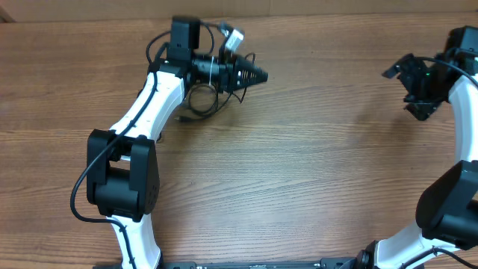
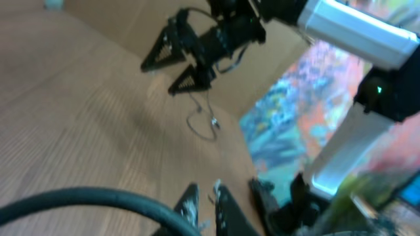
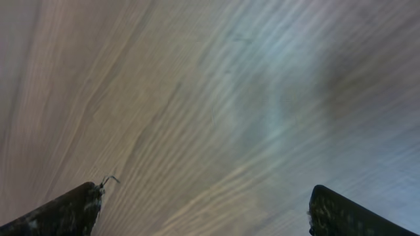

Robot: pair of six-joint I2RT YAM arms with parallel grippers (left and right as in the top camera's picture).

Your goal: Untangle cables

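Observation:
A tangle of black cables (image 1: pixel 199 98) lies left of the table's middle, looped under and around my left arm's wrist. A white part of my left gripper sticks up just behind it. My left gripper (image 1: pixel 258 75) points right, above the table, with its fingers (image 2: pixel 205 208) closed to a narrow slit and nothing seen between them. A thick black cable (image 2: pixel 72 195) crosses close in front of the left wrist camera. A thin wire loop (image 2: pixel 202 122) lies on the wood below my right gripper (image 2: pixel 172 60). My right gripper (image 1: pixel 415 84) hangs wide open and empty (image 3: pixel 210 216) at the far right.
The wooden table (image 1: pixel 314 172) stretches between the two arms. A colourful patterned surface (image 2: pixel 295 124) shows beyond the table's edge in the left wrist view. The right arm's white link (image 2: pixel 354 29) is high in that view.

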